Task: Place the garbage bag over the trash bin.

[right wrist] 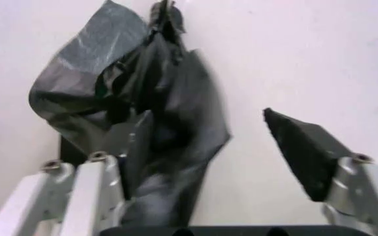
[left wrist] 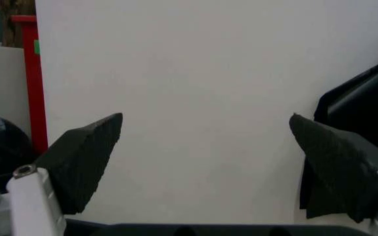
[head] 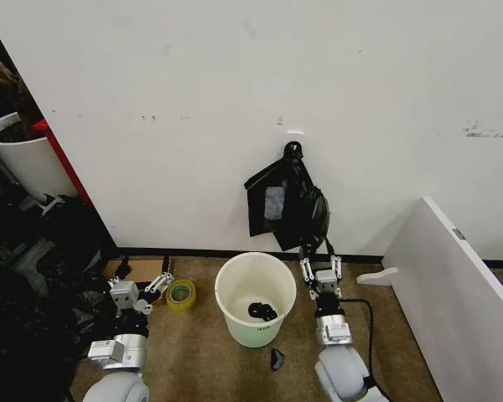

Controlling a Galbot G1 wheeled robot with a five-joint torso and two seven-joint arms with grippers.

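- Right gripper (head: 319, 265) points up at the wall, just below the hanging garbage bag (head: 287, 203); its fingers are spread wide and grip nothing, though in the right wrist view the bag's lower end (right wrist: 166, 162) hangs down by one finger (right wrist: 133, 147) while the other finger (right wrist: 300, 147) stands clear against the wall.
- Garbage bag hangs from a small hook (head: 294, 147) on the white wall (head: 235, 84), at about 12 o'clock from the right gripper, glossy and crumpled.
- Trash bin (head: 253, 322), a cream-white bucket, stands on the brown floor (head: 201, 360) at about 9 o'clock from the right gripper, just beside that arm; a small dark scrap (head: 262, 311) lies in its bottom.
- Another dark scrap (head: 276, 359) lies on the floor at 6 o'clock from the bin.
- Left gripper (head: 162, 282) is raised on the far side of the bin, fingers wide apart and empty, facing the wall.
- Roll of yellow tape (head: 181, 295) lies on the floor between the left gripper and the bin.
- White plant pot (head: 25, 159) stands at about 10 o'clock, well apart from the bin.
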